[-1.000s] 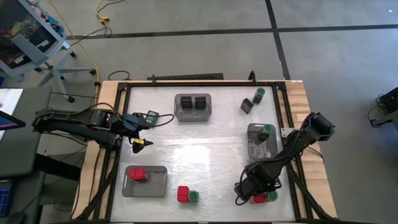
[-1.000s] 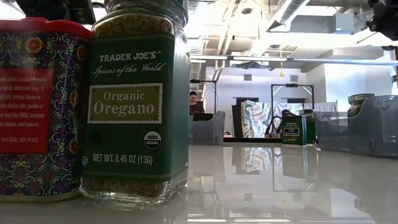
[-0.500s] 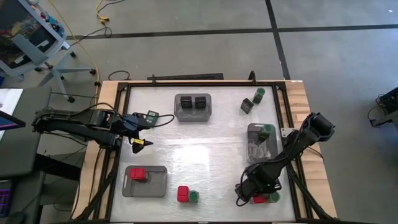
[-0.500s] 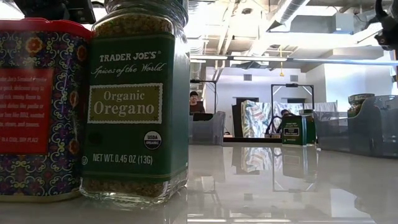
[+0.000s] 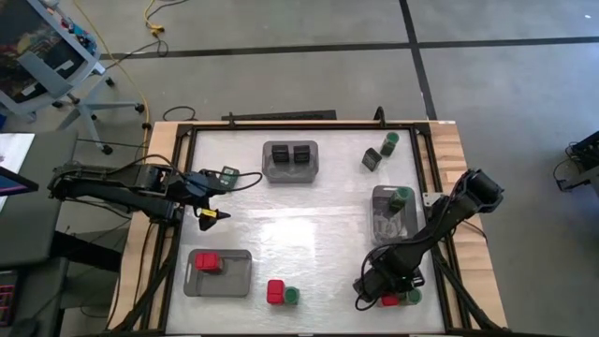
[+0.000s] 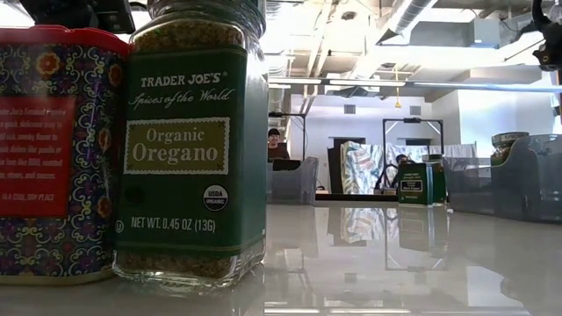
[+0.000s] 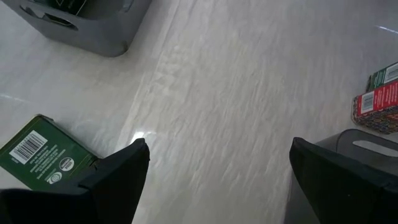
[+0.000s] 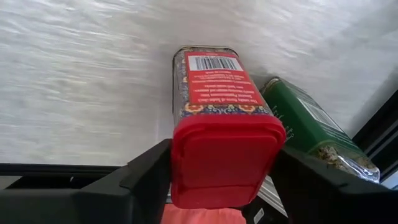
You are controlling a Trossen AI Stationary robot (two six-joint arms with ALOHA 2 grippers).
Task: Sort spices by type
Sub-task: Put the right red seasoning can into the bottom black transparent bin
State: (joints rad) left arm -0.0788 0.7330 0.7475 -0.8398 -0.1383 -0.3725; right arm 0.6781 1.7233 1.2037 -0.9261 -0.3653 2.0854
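Note:
My right gripper (image 5: 382,286) is at the table's near right, shut on a red spice box (image 8: 214,106) that stands beside a green-lidded jar (image 8: 311,127). My left gripper (image 7: 217,180) is open and empty at the table's left side, next to a green spice box lying on its side. Two black cubes (image 5: 290,154) sit in the far grey tray. A red box (image 5: 208,263) sits in the near left tray. A green-lidded jar (image 5: 401,197) stands in the right tray. My right gripper pinches the red box by its red lid (image 8: 186,155), one finger on each of two opposite sides. The fingers come from above, slanting down. The box stands upright with its base on the table, close beside the green-lidded jar.
A loose red box (image 5: 275,292) and a green-lidded jar (image 5: 292,296) stand at the near edge, right in front of the low camera. A black cube (image 5: 372,160) and a green-lidded jar (image 5: 389,142) stand at the far right. The table's middle (image 5: 299,225) is bare.

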